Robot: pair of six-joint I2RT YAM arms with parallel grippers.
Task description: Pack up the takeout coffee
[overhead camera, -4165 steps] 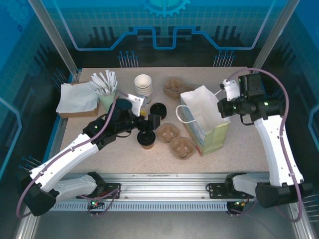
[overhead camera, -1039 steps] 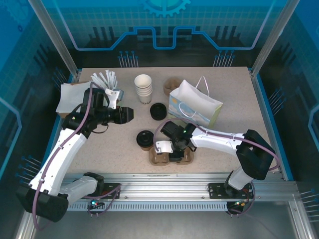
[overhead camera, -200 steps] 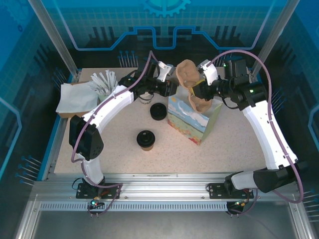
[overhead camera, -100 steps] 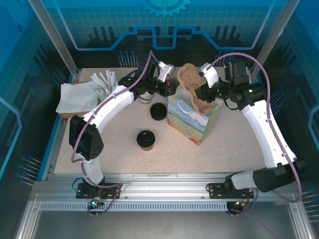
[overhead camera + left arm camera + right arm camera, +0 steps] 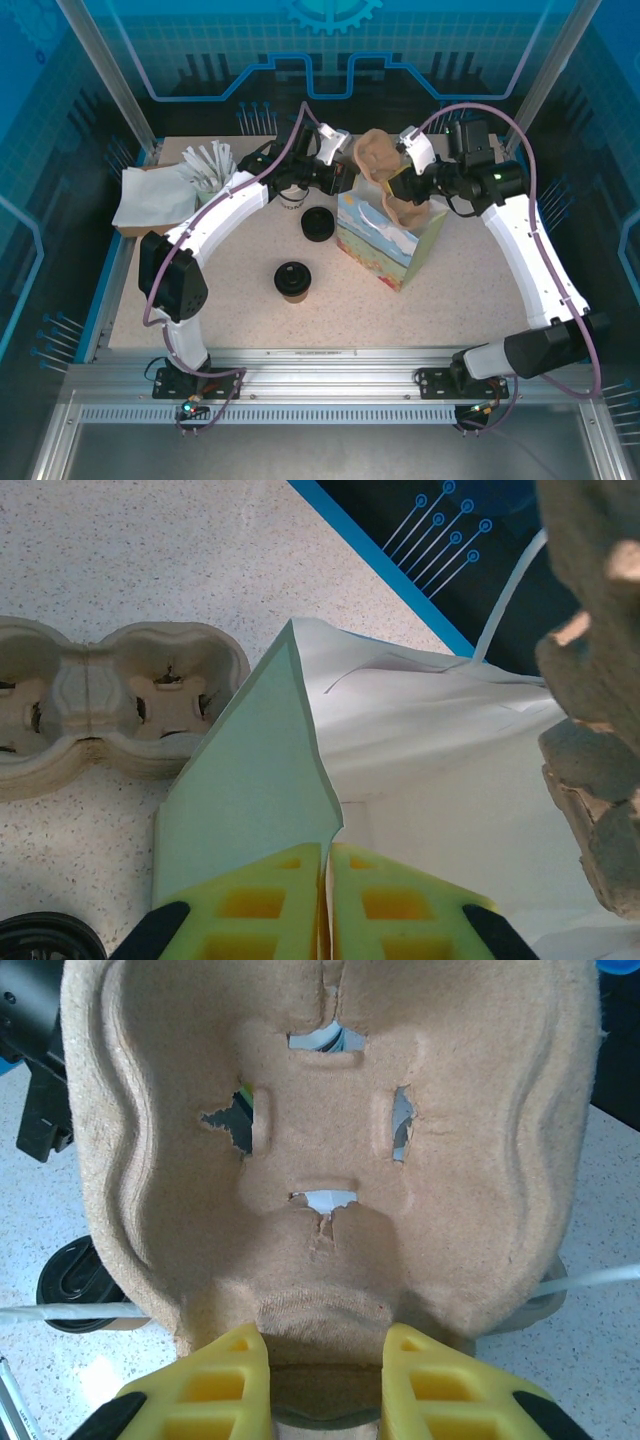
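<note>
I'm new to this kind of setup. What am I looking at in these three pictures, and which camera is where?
Two robot arms stand at the near edge of a table. One picture looks down from above; the other two come from a camera on each wrist. The left gripper pinches the rim of a paper bag. The right gripper holds a pulp cup carrier at the bag's mouth. The takeout coffee sits unpacked on the table, near a loose black lid. A second carrier lies beside the bag.

Bright even light, soft shadows, close wrist views fairly sharp
</note>
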